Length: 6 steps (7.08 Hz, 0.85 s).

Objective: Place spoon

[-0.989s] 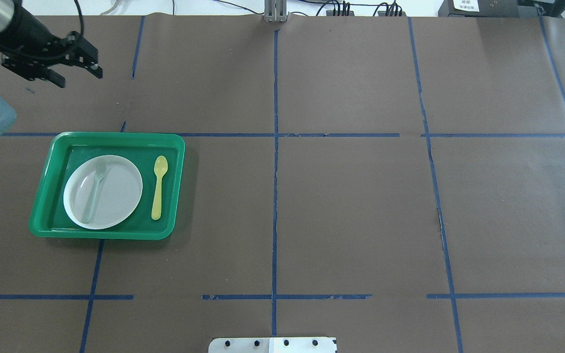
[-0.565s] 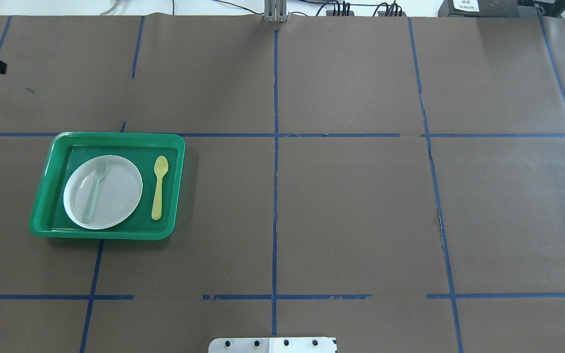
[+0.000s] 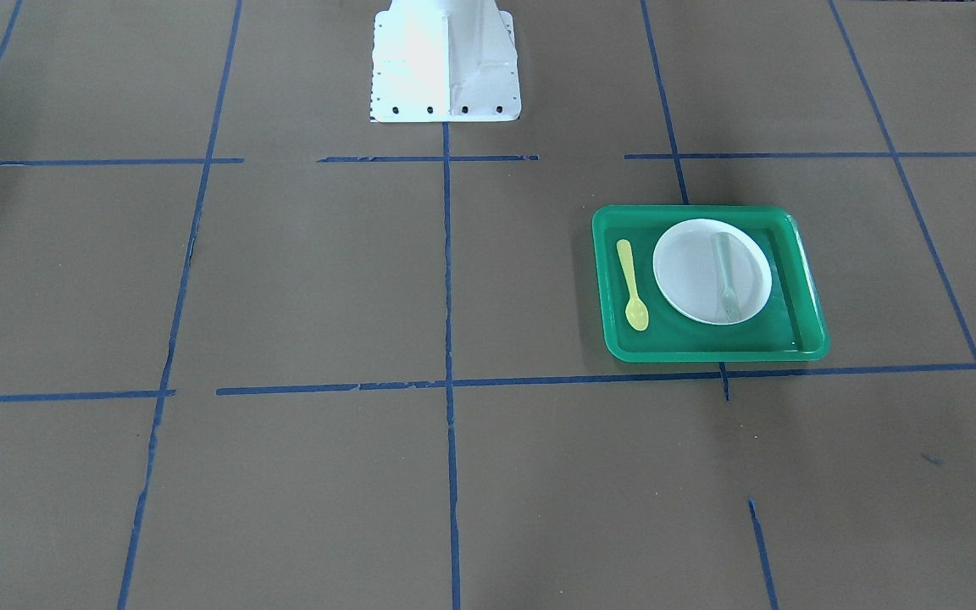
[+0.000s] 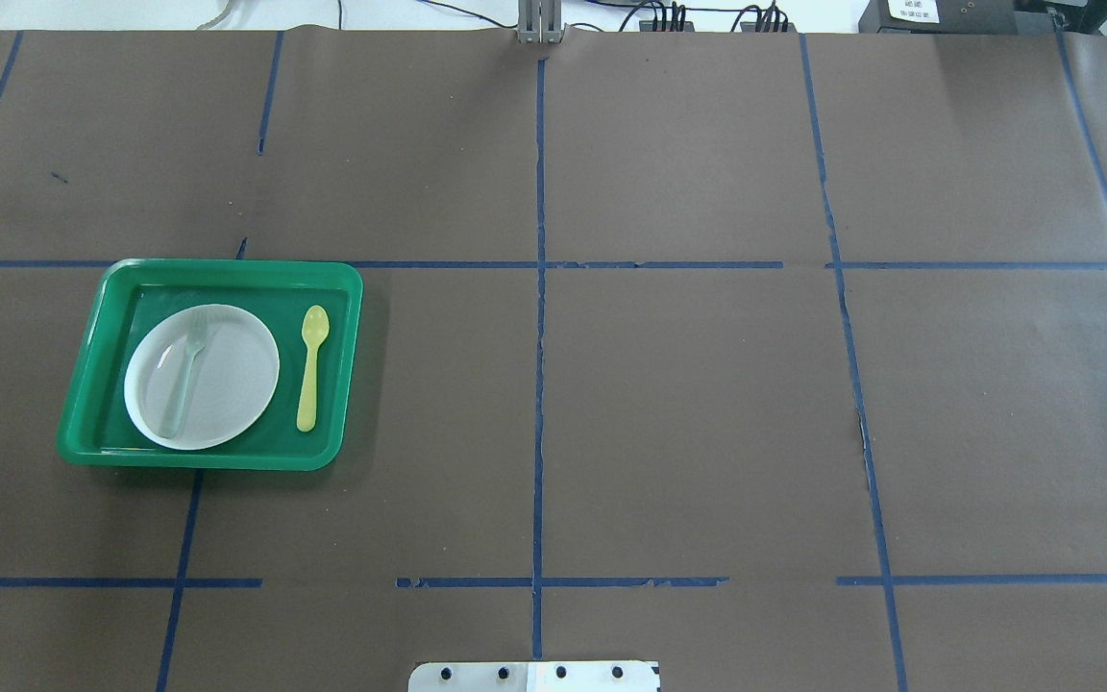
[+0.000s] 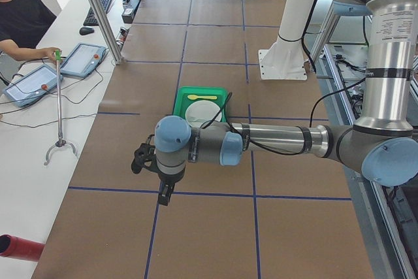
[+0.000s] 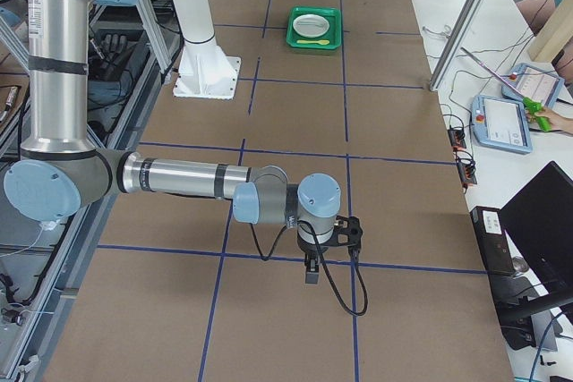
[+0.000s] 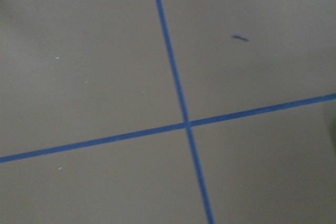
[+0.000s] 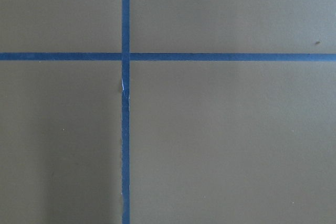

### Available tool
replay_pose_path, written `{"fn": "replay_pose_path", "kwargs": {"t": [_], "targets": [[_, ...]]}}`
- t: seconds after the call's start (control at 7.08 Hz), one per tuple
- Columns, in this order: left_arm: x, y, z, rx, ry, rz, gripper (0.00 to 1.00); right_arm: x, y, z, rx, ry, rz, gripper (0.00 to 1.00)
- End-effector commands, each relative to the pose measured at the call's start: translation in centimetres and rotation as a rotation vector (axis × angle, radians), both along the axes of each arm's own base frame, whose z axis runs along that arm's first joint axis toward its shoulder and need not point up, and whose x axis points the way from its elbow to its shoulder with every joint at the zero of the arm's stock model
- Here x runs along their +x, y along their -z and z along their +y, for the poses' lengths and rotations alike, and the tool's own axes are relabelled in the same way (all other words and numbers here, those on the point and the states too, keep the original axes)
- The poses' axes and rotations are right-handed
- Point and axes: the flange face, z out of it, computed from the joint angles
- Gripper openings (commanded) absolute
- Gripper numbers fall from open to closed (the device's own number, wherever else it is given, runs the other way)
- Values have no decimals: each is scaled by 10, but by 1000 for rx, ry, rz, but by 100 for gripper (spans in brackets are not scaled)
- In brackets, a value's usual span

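The yellow spoon (image 4: 311, 368) lies flat inside the green tray (image 4: 227, 266), right of the white plate (image 4: 232, 380), bowl pointing away from me. It also shows in the front-facing view (image 3: 632, 285) and, small, in the left view (image 5: 198, 97). No gripper touches it. My left gripper (image 5: 164, 196) hangs over bare table far from the tray, at the table's left end. My right gripper (image 6: 311, 275) hangs over the table's right end. Both show only in the side views, and both are open.
A pale translucent fork (image 4: 184, 370) lies on the plate. Blue tape lines grid the brown paper table. The robot's white base plate (image 3: 446, 68) stands at the table's near middle. An operator (image 5: 19, 24) sits beyond the far edge with tablets (image 5: 81, 59).
My left gripper has moved left out of the overhead view's upper left corner. The spoon, plate, fork and tray have not moved.
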Motion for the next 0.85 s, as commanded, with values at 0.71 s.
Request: {"fn": "replay_pose_path", "kwargs": {"t": [0.71], "targets": [[-2,-10,40,-118,86,18,100,0,0,1,-1,0,-1,100]]}}
